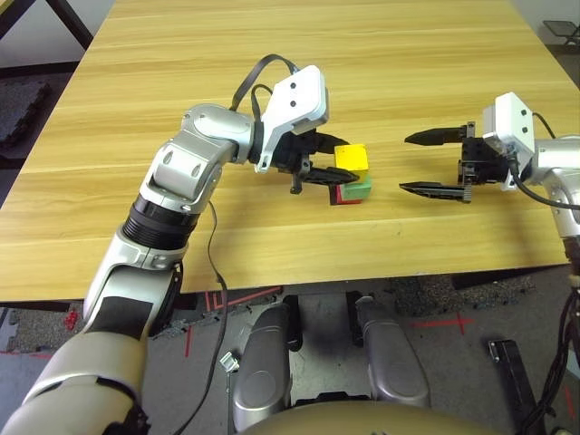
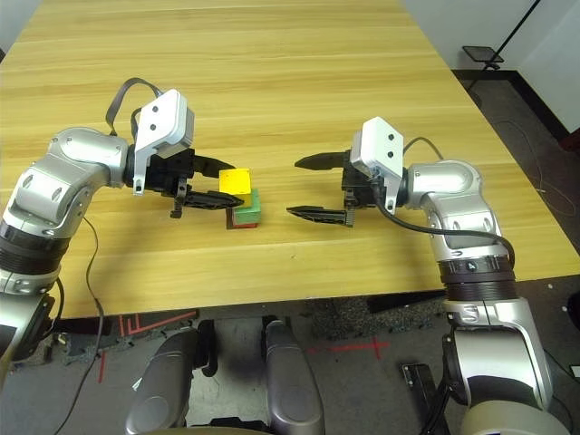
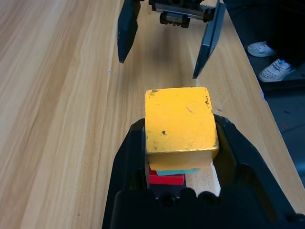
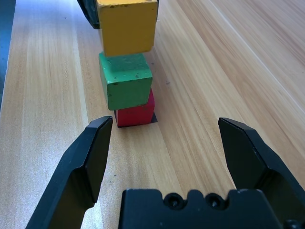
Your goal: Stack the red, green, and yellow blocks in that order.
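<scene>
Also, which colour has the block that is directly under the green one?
It is red, best seen in the right wrist view.

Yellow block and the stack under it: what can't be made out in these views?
- Yellow block, faces in the left gripper: covered by its fingers, left wrist view.
- Yellow block's top, right wrist view: cut off by the picture edge.
- Red block, top: mostly under the green block, right wrist view.
- Black patch, middle: under the red block, right wrist view.
</scene>
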Controlling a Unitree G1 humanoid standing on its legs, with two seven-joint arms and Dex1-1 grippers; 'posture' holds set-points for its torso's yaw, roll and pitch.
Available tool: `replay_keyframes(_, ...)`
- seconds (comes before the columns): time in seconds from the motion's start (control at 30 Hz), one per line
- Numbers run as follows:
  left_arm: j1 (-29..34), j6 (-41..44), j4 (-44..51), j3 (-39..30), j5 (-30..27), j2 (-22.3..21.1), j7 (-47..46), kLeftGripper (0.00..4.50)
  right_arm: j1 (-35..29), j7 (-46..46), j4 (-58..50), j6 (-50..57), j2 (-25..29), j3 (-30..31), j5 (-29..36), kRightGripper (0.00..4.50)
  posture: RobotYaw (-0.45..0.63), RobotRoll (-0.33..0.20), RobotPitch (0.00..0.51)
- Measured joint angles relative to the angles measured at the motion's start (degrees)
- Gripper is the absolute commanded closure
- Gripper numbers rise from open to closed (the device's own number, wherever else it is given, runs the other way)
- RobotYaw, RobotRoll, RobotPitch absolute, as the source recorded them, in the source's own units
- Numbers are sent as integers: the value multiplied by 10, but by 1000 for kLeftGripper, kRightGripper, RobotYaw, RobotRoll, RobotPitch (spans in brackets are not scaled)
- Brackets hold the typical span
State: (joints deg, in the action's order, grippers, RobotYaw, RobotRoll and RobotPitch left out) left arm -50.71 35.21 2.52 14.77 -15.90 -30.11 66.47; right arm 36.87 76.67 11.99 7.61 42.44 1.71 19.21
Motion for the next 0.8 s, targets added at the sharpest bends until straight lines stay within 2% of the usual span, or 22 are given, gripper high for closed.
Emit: replay_keyframes(0.8,-2,-17,-17,20,17,15,-8,2549,0,-1,4,-3,0,0,0,0,152,87,248)
